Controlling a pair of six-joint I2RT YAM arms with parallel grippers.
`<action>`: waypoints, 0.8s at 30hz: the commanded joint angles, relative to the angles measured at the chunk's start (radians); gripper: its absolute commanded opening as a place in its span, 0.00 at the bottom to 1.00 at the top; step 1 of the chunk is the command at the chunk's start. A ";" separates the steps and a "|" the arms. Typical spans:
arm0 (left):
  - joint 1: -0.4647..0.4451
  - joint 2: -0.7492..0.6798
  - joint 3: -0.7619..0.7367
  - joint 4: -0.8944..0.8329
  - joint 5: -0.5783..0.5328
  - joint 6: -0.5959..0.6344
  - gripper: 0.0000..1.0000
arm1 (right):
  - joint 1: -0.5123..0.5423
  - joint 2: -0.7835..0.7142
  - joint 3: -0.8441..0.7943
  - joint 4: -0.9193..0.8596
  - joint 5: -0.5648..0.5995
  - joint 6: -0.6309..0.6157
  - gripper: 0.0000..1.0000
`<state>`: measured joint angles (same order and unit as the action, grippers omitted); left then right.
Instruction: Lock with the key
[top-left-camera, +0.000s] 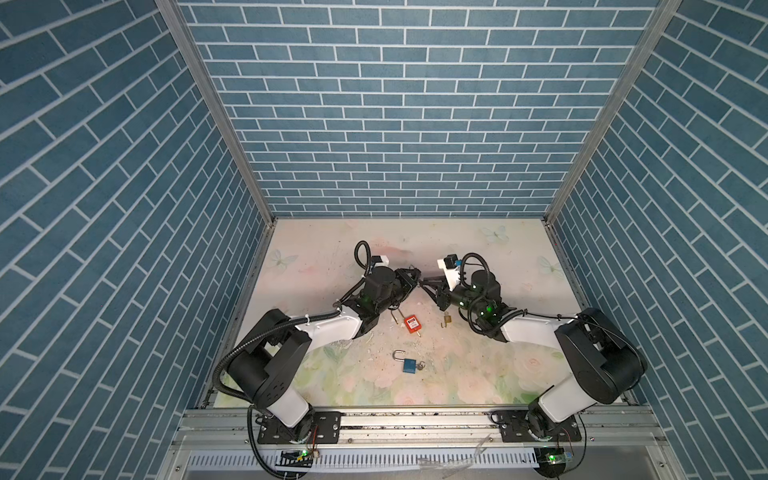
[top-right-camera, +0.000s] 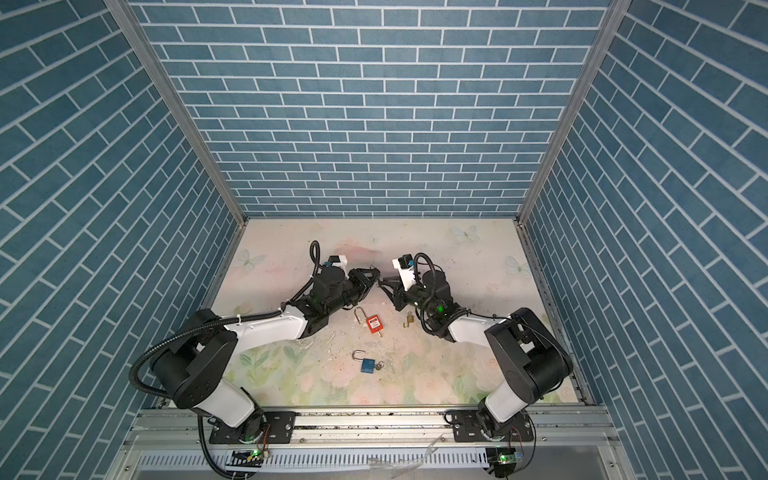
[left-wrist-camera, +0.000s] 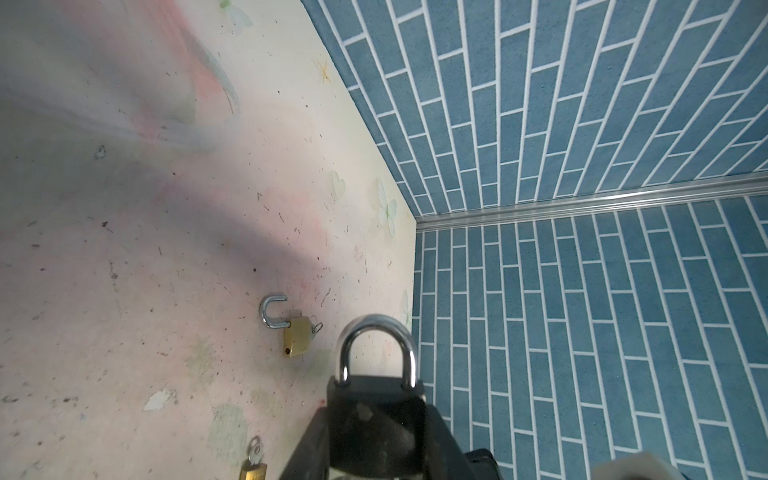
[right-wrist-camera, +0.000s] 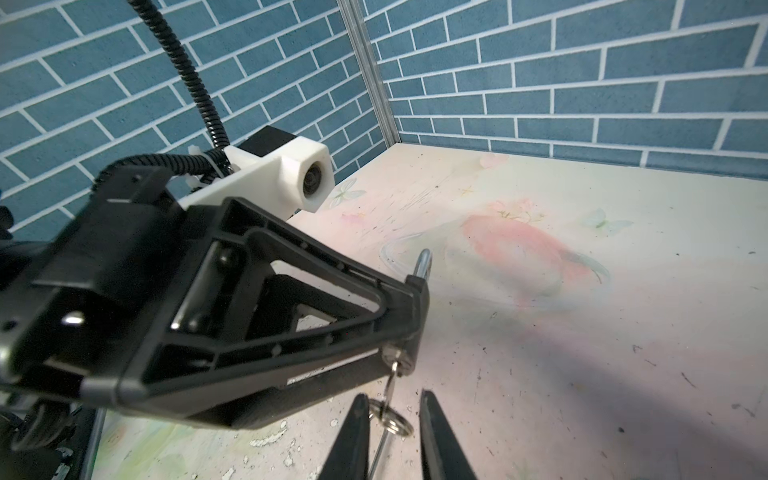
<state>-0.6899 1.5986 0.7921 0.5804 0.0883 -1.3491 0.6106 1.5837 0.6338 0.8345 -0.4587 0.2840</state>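
Now, with my left gripper (top-left-camera: 410, 280) clamping the padlock (left-wrist-camera: 376, 419), my right gripper (right-wrist-camera: 393, 405), jaws apart, must pinch and turn the key (right-wrist-camera: 395, 360).

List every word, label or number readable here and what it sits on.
No text reads clearly.
red padlock: white label with dark print, too small to read.
left gripper: pale strip on its finger in the right wrist view, markings blurred.
black padlock, blue padlock, brass padlock: no text visible.
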 joint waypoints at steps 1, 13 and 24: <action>0.007 -0.018 -0.004 0.042 -0.004 -0.007 0.00 | 0.006 0.016 0.034 0.033 -0.006 0.017 0.20; 0.007 -0.014 -0.005 0.043 0.004 -0.013 0.00 | 0.005 0.028 0.053 0.027 -0.013 0.014 0.12; 0.010 -0.003 -0.002 0.059 0.024 -0.027 0.00 | 0.007 0.041 0.055 0.026 -0.030 0.024 0.00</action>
<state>-0.6853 1.5990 0.7918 0.5804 0.0944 -1.3632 0.6094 1.6066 0.6647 0.8452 -0.4606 0.3031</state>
